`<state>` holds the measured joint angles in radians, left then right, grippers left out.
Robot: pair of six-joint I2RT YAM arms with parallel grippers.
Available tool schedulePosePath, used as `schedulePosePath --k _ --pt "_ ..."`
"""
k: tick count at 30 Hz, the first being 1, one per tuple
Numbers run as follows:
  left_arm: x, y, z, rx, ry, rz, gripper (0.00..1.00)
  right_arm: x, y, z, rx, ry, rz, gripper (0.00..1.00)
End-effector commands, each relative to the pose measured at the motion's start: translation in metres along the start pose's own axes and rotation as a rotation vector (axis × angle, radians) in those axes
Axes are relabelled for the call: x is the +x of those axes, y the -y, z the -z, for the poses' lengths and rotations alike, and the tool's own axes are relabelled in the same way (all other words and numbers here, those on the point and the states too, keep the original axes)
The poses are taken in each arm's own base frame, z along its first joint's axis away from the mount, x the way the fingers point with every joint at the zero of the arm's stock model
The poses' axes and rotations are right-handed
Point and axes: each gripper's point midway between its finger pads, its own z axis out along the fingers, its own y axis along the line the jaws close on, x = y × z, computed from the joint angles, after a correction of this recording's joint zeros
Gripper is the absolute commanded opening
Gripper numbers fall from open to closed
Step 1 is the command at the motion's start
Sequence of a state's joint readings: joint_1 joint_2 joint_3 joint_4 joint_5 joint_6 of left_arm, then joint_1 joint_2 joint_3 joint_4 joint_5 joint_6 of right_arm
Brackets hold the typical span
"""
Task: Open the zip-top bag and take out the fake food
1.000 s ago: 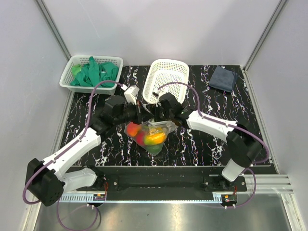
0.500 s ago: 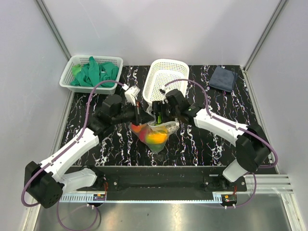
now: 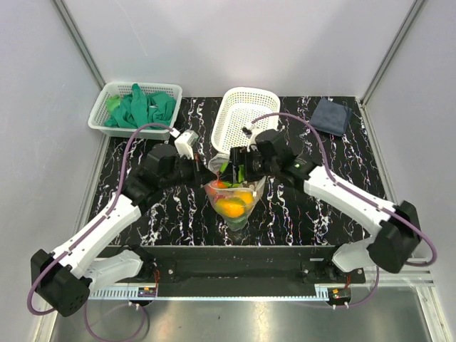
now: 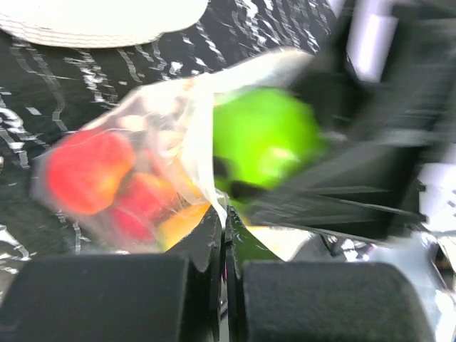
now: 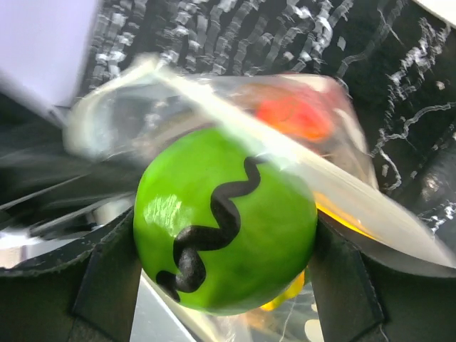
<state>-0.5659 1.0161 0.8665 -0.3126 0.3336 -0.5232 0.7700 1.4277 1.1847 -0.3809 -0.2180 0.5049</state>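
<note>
While the left hand [image 3: 206,173] keeps its pinch on the rim of the bag [image 3: 249,191], the right hand [image 3: 229,169] has closed on a green fruit [image 3: 225,167] at the bag's mouth. This is the overhead view, a second after the bag hung slanted toward the left arm above the tabletop [image 3: 313,214]. It now hangs mouth-up between the two hands, nearer the middle and in front of the white basket [image 3: 247,92]. Orange and red toy food [image 3: 232,206] is bunched in its lower end. The right arm has swung wide to the right.

From the left wrist, the left hand [image 4: 222,246] is clenched on a fold of clear film, fingers [image 4: 107,299] pressed together. The bag [image 4: 153,121] spreads away from it with a red fruit [image 4: 85,171] inside. The green fruit [image 4: 256,132] sits at the opening, in the blurred right hand [image 4: 292,146].

From the right wrist, the right hand [image 5: 224,235] grips the green fruit [image 5: 235,206] — a glossy ball with a black squiggle — between both fingers [image 5: 107,285], the bag [image 5: 342,192] behind it. Whether the ball is quite free of the film cannot be told. On this showing the bag is open and the first piece is on its way out — the rest remain inside.
</note>
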Motion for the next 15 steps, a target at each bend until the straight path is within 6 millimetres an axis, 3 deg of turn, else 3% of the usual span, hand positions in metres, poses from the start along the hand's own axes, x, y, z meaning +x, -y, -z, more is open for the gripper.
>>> schedulePosePath --k 1,6,9,13,14,15 --pt "-0.007 -0.013 0.002 -0.074 0.044 -0.018 0.00 -0.039 -0.050 0.045 -0.142 0.131 0.012 0.42" --pt "-0.015 -0.011 0.003 -0.078 0.069 -0.012 0.00 -0.070 -0.076 0.066 -0.200 0.209 0.031 0.42" --pt "-0.018 -0.011 0.005 -0.083 0.077 -0.011 0.00 -0.094 -0.080 0.071 -0.190 0.265 0.050 0.43" --pt "-0.021 -0.018 0.012 -0.137 0.103 -0.001 0.00 -0.136 -0.041 0.073 -0.065 0.363 0.081 0.44" --pt "-0.022 -0.018 0.014 -0.144 0.109 0.006 0.00 -0.147 -0.011 0.065 0.031 0.378 0.066 0.44" --pt "-0.022 -0.017 0.017 -0.143 0.118 0.014 0.00 -0.156 0.002 0.064 0.075 0.397 0.072 0.43"
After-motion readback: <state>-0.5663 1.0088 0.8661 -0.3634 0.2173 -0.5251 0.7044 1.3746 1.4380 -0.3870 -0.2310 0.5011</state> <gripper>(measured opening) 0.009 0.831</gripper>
